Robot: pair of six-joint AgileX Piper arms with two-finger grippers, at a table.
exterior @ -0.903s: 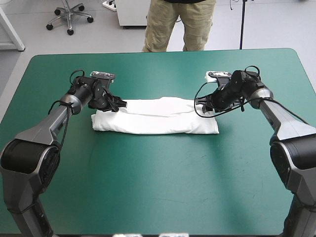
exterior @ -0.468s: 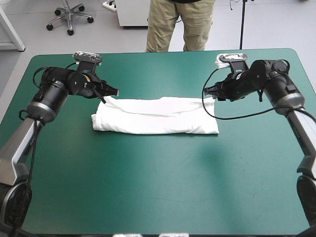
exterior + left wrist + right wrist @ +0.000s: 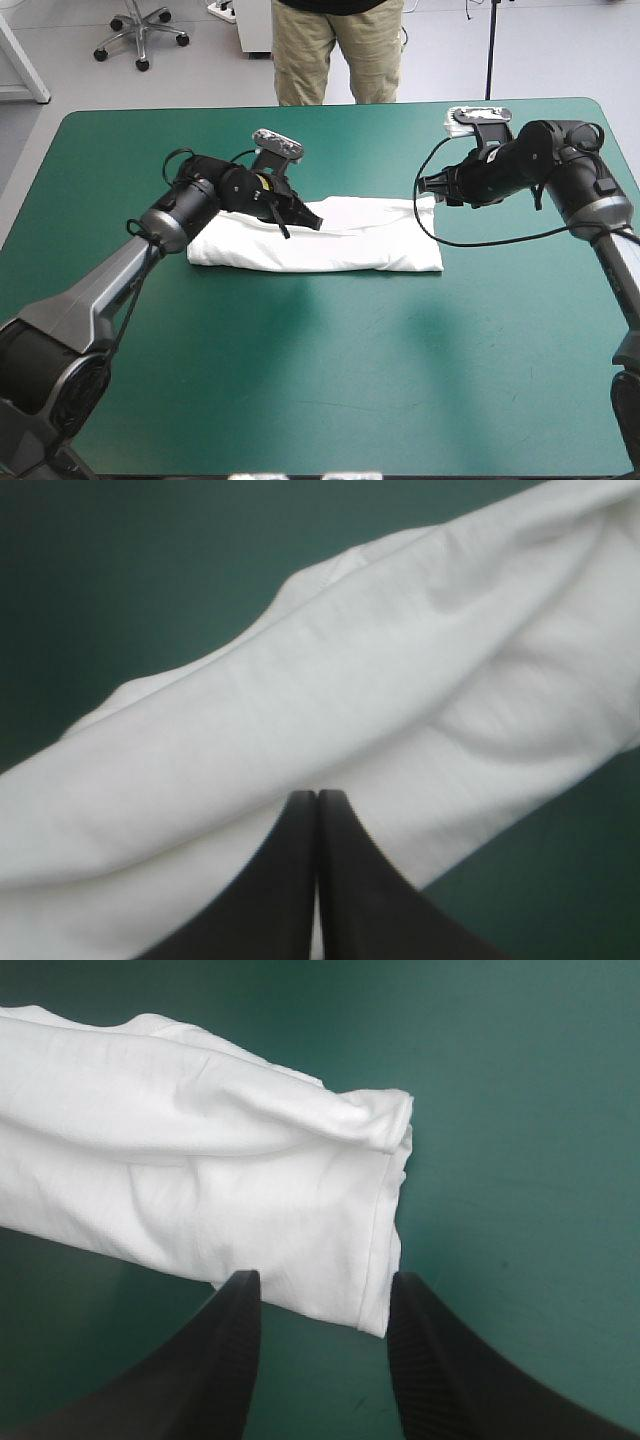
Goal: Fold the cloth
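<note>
The left tool point(image 3: 317, 798) is closed to a point over the left part of the T-shirt point(image 3: 330, 240); whether it touches the cloth is unclear. The right tool point(image 3: 320, 1278) is open, well above the shirt's right end. The folded T-shirt lies on the teal-green surface point(image 3: 330, 380), its long axis left to right and its left end partly hidden by the arm.

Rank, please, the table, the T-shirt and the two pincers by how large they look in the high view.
1. table
2. T-shirt
3. left pincer and right pincer: these look alike, so I leave them unranked.
</note>
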